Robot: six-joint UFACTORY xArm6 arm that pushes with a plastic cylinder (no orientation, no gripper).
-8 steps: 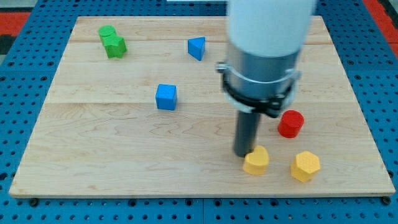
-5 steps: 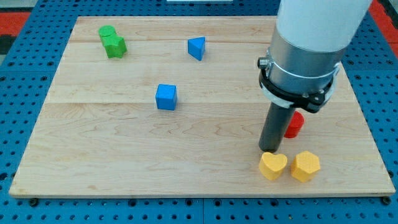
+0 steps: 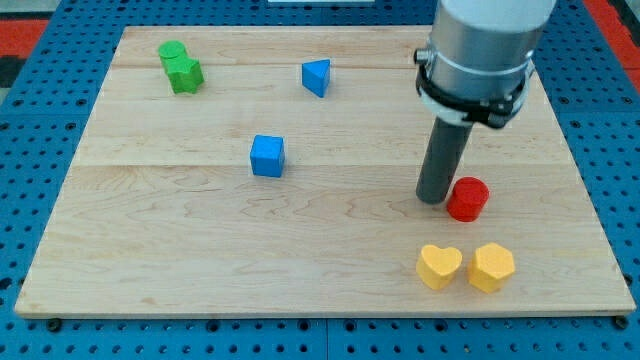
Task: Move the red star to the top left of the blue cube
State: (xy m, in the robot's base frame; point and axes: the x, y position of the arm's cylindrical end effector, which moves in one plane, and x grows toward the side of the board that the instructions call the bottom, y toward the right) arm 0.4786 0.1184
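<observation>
You are seeing my tip [image 3: 433, 199] pulling back from the yellow heart [image 3: 440, 266] it just nudged rightward beside the yellow hexagon [image 3: 491, 266]. It has no fingers to describe. It is now sitting just left of the red cylinder [image 3: 467, 198], far right of the blue cube [image 3: 268, 155] — the wrong side for pushing leftward.

Arm body: grey cylinder ending in a dark rod.
The wide grey cylindrical housing [image 3: 478, 35] is entering from the view's top, with a black clamp ring [image 3: 468, 95] circling its lower edge, small silver screw showing at the ring's left; below it the narrower straight dark grey rod is running down to my tip [image 3: 432, 198].
</observation>
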